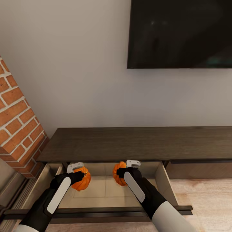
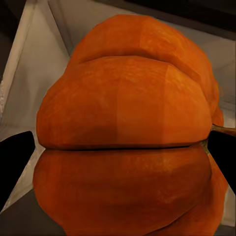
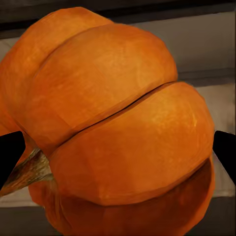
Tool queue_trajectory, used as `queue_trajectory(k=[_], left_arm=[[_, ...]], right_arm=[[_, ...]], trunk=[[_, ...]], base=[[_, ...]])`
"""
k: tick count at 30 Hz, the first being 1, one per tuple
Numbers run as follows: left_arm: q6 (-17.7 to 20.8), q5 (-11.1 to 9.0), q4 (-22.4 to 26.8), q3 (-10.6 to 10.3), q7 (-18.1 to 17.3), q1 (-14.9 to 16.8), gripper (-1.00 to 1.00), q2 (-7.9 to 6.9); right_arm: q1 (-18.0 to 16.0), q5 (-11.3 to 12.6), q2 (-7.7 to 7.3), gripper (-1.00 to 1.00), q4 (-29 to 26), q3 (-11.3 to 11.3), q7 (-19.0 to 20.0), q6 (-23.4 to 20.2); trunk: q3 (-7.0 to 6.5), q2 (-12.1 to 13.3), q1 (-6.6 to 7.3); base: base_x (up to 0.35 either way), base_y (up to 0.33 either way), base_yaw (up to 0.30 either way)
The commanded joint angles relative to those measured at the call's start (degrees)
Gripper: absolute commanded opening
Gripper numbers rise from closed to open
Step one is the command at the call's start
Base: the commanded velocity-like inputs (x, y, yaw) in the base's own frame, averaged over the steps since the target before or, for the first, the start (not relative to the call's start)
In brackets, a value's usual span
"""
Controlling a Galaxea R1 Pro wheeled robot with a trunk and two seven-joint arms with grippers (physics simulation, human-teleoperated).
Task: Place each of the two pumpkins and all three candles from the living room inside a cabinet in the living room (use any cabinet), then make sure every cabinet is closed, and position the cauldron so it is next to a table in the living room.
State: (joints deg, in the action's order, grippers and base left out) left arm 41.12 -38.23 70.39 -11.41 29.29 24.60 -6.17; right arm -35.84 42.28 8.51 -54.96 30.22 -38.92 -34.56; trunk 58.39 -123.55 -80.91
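Observation:
The long dark-brown cabinet (image 1: 138,143) runs along the wall, with its left drawer (image 1: 106,190) pulled out toward me. Over that open drawer I hold two orange pumpkins. My left gripper (image 1: 79,176) is shut on the left pumpkin (image 1: 82,180), which looms large in the left wrist view (image 2: 128,132) between dark fingertips (image 2: 14,157). My right gripper (image 1: 124,172) is shut on the right pumpkin (image 1: 118,174); up close its ribs and stem (image 3: 29,169) show in the right wrist view (image 3: 113,118). Candles, cauldron and table are out of view.
A brick pillar (image 1: 17,125) stands at the left beside the cabinet. A black TV screen (image 1: 180,33) hangs on the wall above. The drawer's front panel (image 1: 96,211) crosses just below my forearms. Pale wood floor (image 1: 206,196) lies at the right.

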Motion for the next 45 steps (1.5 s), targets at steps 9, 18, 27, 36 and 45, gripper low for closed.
queue_trajectory(k=[9,18,27,36,45], left_arm=[[-0.02,2.25,-8.16,-0.53,3.46,5.76,-1.0,2.83],[-0.26,5.9,-13.79,-0.54,3.27,7.96,-1.0,6.74],[-0.41,5.93,-14.24,-0.64,3.23,8.01,-1.0,8.86],[-2.03,7.84,-17.08,-0.71,2.72,8.09,-1.0,10.47],[-4.77,8.08,-17.13,-0.72,2.7,8.1,-1.0,10.78]], right_arm=[[-6.46,1.05,0.02,-1.0,5.76,0.1,-2.56,-3.61],[-7.56,1.05,0.09,-1.0,10.13,0.1,-2.19,-3.63],[-8.73,1.03,0.46,-1.0,16.41,0.1,-1.44,-2.81],[-11.74,0.35,1.14,-1.0,26.61,0.4,5.21,3.65],[-12.66,-0.17,1.33,-1.0,29.12,0.53,8.02,6.77]], trunk=[[1.68,-3.65,-1.97],[3.3,-7.26,-3.95],[4.91,-10.87,-5.93],[6.53,-14.48,-7.9],[8.15,-18.09,-9.88]], base=[[0.0,0.0,0.0],[0.0,0.0,0.0],[0.0,0.0,0.0],[0.0,0.0,0.0],[0.0,0.0,0.0]])
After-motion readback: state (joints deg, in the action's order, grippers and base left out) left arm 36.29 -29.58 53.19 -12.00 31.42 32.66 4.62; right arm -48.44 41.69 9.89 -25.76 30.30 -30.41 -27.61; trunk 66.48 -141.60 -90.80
